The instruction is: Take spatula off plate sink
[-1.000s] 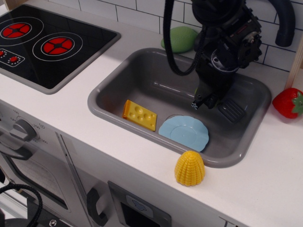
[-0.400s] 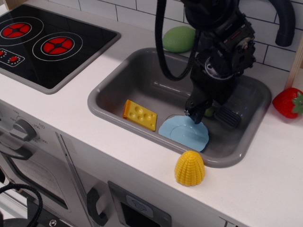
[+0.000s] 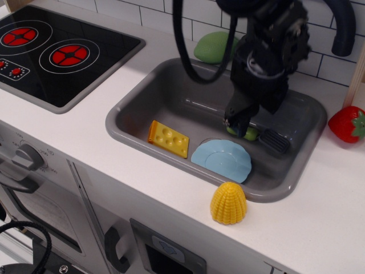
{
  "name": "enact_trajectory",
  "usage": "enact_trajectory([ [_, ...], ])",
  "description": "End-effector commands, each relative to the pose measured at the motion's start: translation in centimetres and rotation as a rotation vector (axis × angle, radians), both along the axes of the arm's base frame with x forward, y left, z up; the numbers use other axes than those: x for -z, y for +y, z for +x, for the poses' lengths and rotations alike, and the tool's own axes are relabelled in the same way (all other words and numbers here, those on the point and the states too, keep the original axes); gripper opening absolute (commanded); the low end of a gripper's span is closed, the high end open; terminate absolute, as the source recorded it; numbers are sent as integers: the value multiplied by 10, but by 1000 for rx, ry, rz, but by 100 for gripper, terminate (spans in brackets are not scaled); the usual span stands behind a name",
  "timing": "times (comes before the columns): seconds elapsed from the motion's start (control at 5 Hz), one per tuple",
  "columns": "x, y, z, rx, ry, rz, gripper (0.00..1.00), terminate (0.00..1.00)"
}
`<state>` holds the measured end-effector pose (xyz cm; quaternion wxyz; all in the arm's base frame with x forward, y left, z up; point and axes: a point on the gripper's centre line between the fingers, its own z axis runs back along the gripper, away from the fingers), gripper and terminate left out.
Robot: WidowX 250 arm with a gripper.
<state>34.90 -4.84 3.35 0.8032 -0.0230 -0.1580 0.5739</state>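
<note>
The spatula lies on the floor of the grey sink (image 3: 142, 108), right of the light-blue plate (image 3: 222, 160) and off it. Its dark slotted blade (image 3: 274, 142) points right and its lime-green handle (image 3: 250, 134) points left. My gripper (image 3: 236, 122) hangs just above the handle's left end, fingers wide apart, and does not seem to hold it. The arm hides part of the handle. The plate holds nothing.
A yellow cheese wedge (image 3: 169, 138) lies in the sink left of the plate. A green rounded lump (image 3: 214, 47) sits behind the sink, a strawberry (image 3: 348, 123) to its right, a yellow corn (image 3: 228, 202) on the front counter. The stovetop (image 3: 51, 54) is at left.
The gripper dipped toward the plate's far edge with the spatula, then rose and shifted slightly back. The spatula now rests on the sink floor, its handle uncovered below the fingers.
</note>
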Motion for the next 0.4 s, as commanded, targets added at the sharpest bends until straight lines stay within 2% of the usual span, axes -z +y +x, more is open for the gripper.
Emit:
enact_trajectory([
  [0.0,-66,11,-1,96,-97,3,100,0],
  [0.2,-66,11,-1,96,-97,3,100,100],
])
